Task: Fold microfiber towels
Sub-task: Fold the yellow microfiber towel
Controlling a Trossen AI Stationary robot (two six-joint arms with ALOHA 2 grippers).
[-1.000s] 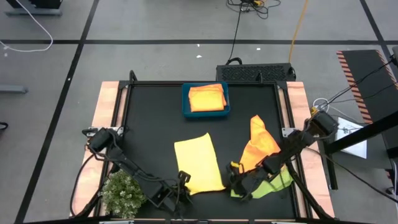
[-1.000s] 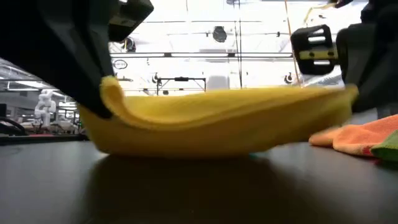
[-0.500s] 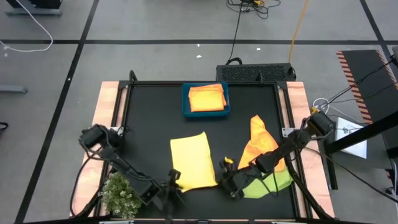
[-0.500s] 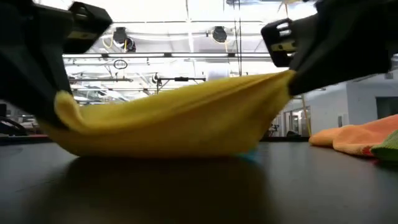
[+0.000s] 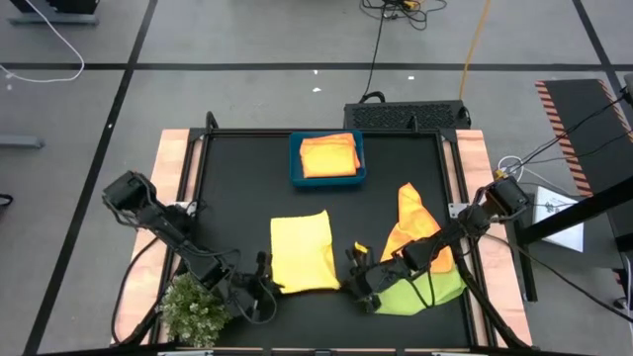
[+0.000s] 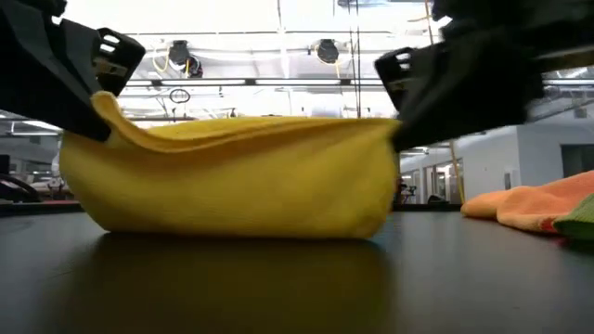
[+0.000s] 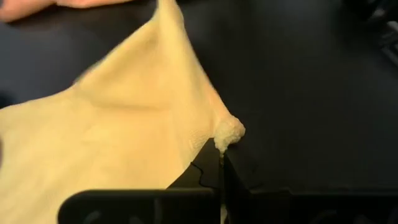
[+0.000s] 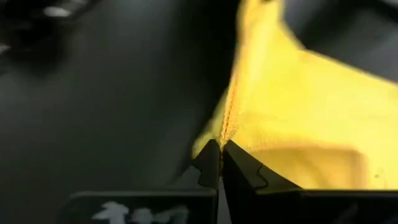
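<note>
A yellow microfiber towel [image 5: 302, 252] lies at the table's middle front, with its near edge raised [image 6: 232, 176]. My left gripper [image 5: 265, 274] is shut on its near left corner, and my right gripper [image 5: 352, 267] is shut on its near right corner. Both also show in the low view, the left gripper [image 6: 97, 93] and the right gripper [image 6: 399, 130]. An orange towel [image 5: 410, 229] and a lime green towel [image 5: 423, 290] lie crumpled at the right. Folded orange towels sit in the blue bin [image 5: 295, 163]. My left gripper pinches the yellow towel's near left corner [image 7: 227, 132] between its two fingers, coming level from the table's near left. The corner is lifted, and the cloth slopes down from it onto the table. My right gripper pinches the towel's hemmed edge at the near right corner [image 8: 226, 127] between its two fingers, coming level from the table's near right. That corner is lifted too, and the near edge between the two grippers sags only a little.
A small bushy plant [image 5: 193, 309] stands at the near left corner, close to my left arm. The blue bin stands at the far middle. The crumpled orange and green towels lie beside my right arm. There is bare black table between the yellow towel and the bin.
Both grippers have risen and gone toward the table's far edge and a little to the left, still shut on the yellow towel's near corners. The towel's near edge has lifted off the table and moved over the towel, while its far part has stayed flat.
</note>
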